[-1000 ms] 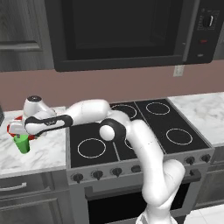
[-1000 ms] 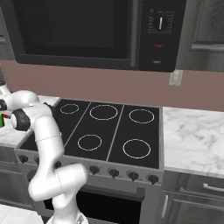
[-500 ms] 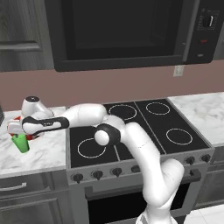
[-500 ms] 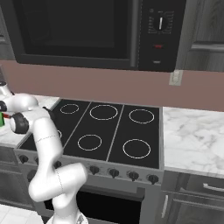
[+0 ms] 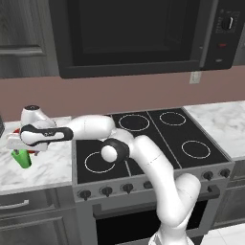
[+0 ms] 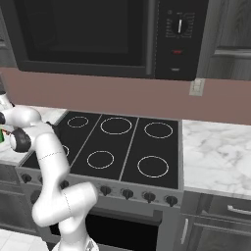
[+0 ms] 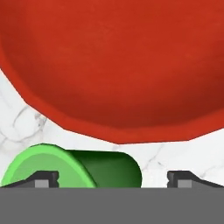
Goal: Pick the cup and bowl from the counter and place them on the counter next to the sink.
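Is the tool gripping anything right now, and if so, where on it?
Nothing is held. The tool is open, hovering over the green cup beside the red bowl.

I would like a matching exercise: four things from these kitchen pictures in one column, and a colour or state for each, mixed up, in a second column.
Things:
1. cup
2. bowl
3. gripper
4. stovetop

Descriptions:
A. black with white rings
B. open, fingertips apart
C. glossy red, wide
D. bright green, small

Pairs: 1-D, 2-C, 3-B, 4-A
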